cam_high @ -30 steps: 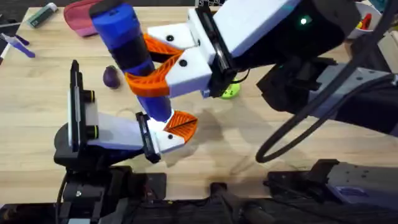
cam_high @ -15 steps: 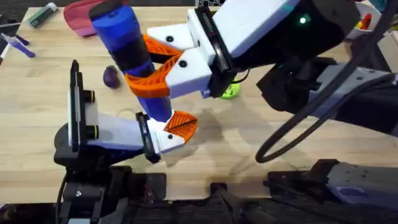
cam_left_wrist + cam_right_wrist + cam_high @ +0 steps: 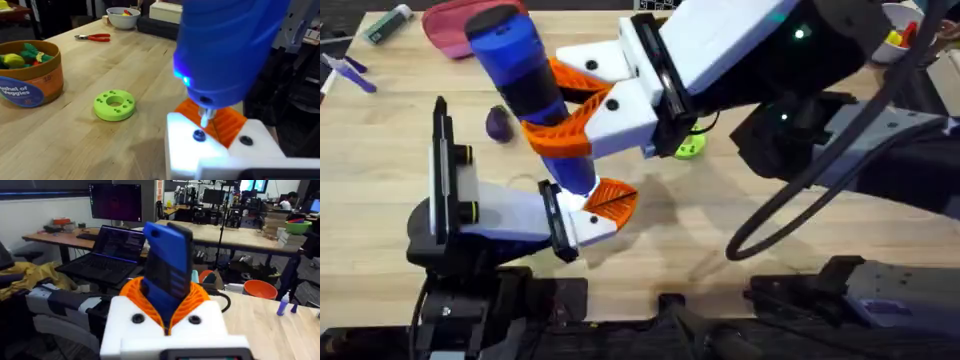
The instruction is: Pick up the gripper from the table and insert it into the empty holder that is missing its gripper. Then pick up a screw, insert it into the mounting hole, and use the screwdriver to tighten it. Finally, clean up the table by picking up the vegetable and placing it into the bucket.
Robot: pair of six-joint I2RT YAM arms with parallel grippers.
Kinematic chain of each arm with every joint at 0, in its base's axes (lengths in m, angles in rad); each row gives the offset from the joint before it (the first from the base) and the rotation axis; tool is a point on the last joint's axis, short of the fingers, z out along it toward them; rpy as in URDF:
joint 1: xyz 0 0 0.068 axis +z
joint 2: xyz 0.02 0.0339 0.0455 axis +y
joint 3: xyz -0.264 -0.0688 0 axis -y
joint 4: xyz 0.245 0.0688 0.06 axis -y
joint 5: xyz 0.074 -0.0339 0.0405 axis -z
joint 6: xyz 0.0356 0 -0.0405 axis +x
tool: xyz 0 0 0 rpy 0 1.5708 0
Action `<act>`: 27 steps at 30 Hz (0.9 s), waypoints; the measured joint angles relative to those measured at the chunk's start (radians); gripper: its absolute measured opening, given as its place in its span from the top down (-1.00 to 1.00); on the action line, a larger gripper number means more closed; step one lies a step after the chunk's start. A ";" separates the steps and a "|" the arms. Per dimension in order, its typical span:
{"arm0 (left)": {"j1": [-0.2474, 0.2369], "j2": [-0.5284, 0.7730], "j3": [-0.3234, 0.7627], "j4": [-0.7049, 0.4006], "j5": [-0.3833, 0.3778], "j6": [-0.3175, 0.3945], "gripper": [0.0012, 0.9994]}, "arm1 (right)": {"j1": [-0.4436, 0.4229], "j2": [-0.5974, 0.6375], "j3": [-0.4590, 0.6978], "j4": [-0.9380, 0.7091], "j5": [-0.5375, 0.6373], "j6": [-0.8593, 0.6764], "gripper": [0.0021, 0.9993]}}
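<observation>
The right end effector, white blocks with orange ribbed fingers, is clamped around the blue pen-shaped electric screwdriver, which stands nearly upright with its thick end toward the overhead camera; the right wrist view shows the same blue body wedged between the two orange pads. The screwdriver's thin metal tip comes down beside a dark screw head set in the white plastic holder block at the tip of the left arm, with a small blue light glowing on the tool's lower edge. Just behind the tip sits the small orange wedge-shaped finger, seated in that holder; from overhead it appears as an orange wedge at the end of the left end effector, whose degree of opening I cannot tell. The small dark purple toy eggplant lies on the light wooden bench, well to the left of the screwdriver and apart from both arms. The round orange-brown bucket with a blue band stands on the bench with yellow and green toy food inside. Near it lies a lime green round disc with holes, and farther back rest red-handled pliers and a white bowl.
</observation>
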 joint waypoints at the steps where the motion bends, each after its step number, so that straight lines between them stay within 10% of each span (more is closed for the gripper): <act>1: 0.000 0.000 0.000 0.000 0.000 0.000 0.97 | 0.000 0.000 0.000 0.000 0.000 -0.002 0.95; 27: 0.000 0.000 0.000 0.000 0.000 0.000 0.97 | 0.000 0.018 0.000 0.000 0.000 -0.021 0.95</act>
